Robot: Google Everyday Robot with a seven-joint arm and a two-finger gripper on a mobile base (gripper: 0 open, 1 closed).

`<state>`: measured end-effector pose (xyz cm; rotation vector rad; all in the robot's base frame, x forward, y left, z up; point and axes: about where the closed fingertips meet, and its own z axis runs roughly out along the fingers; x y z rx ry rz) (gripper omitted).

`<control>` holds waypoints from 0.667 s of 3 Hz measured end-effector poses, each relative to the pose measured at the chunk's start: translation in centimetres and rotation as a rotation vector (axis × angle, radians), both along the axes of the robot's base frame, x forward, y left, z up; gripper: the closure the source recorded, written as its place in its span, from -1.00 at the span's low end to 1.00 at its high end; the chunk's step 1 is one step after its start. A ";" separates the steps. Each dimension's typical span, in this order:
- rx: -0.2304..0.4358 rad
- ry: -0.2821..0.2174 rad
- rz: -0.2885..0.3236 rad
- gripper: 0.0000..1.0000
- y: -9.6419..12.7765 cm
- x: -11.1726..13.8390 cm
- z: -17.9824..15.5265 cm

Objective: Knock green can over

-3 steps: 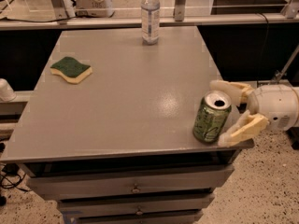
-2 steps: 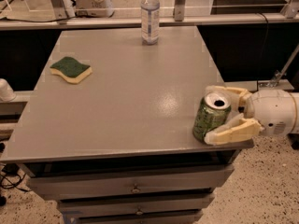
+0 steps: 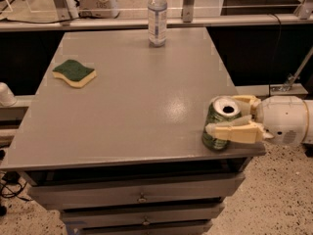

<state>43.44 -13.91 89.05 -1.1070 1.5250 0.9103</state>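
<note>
Green can (image 3: 218, 125) upright near table (image 3: 122, 111) edge — print illegible; gripper (image 3: 224, 115) spread, straddling it, seemingly touching.

I see a grey table (image 3: 122, 111) filling the middle, with a soft patch of light (image 3: 177, 107) reflected right of its centre. Drawers (image 3: 142, 197) with small knobs sit under its near edge. A pale rail (image 3: 98, 23) runs along the far side, with dark gaps below it on both sides. The speckled floor (image 3: 279, 190) shows near right and cables (image 3: 10, 187) near left. The gripper (image 3: 226, 114) is at the table's near right corner.
</note>
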 end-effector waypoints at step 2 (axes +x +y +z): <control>-0.135 -0.010 0.034 1.00 0.6 2.5 1.9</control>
